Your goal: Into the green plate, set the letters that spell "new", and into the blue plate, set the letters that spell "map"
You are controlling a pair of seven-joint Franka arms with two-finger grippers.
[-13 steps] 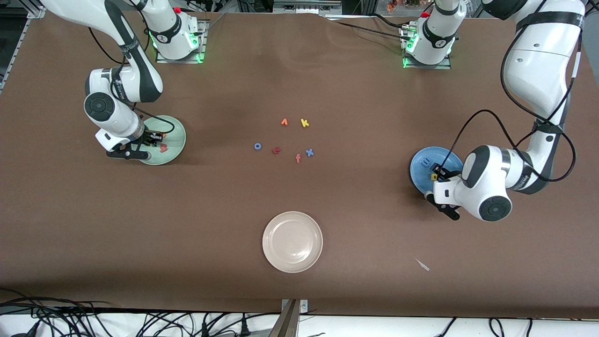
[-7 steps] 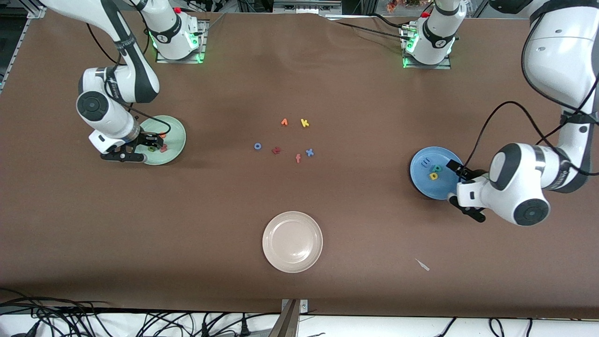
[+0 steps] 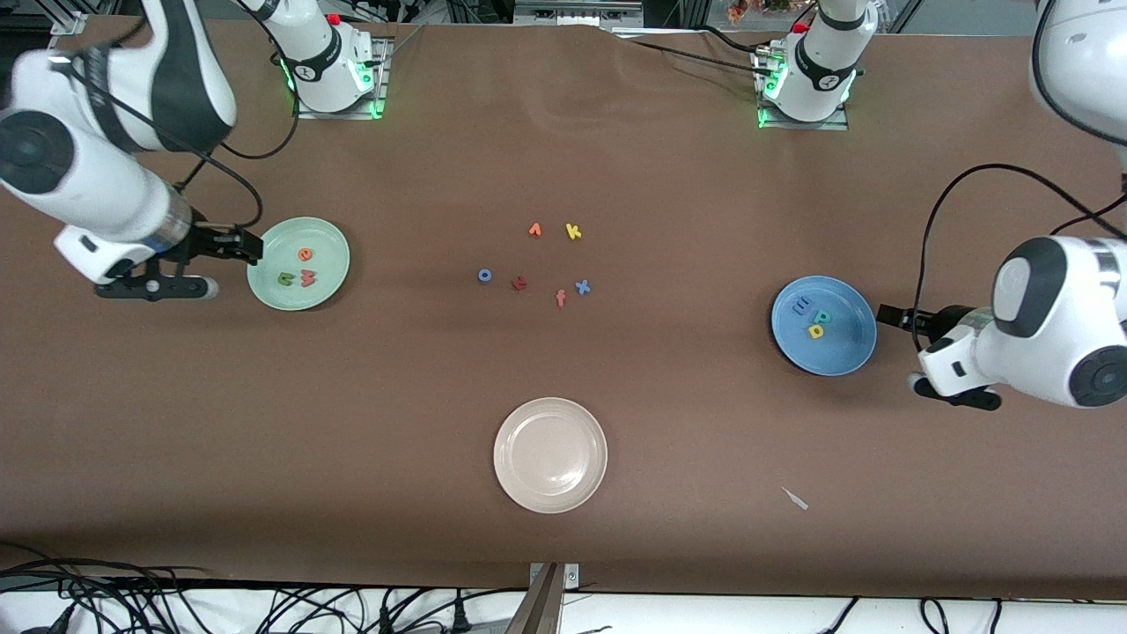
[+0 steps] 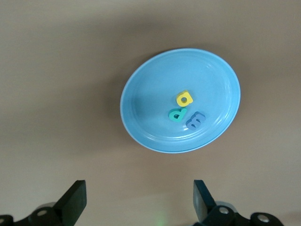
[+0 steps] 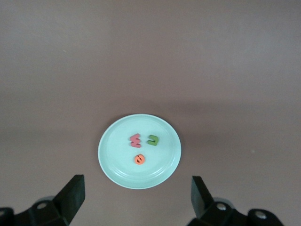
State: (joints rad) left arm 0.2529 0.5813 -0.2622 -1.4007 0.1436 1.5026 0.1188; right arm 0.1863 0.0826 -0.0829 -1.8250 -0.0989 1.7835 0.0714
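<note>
Sorting looks finished: the n, e, w letters (image 3: 300, 269) lie in the green plate (image 3: 327, 242), m, a, p (image 3: 814, 316) in the blue plate (image 3: 847, 352), with the left claw (image 4: 138, 202) and right claw (image 5: 136, 200) both released, empty.

A brown cloth (image 3: 563, 396) covers the whole table, smooth for the most part, with faint creases in the part farthest from the front camera. Along the edge nearest that camera a white ledge (image 3: 704, 612) shows, strewn with black cables (image 3: 132, 599), and a metal bracket (image 3: 550, 594) stands at its middle. At the edge farthest from the camera, bits of metal framing (image 3: 577, 11) and dark clutter show above the cloth. The light is even, and shadows are soft.
</note>
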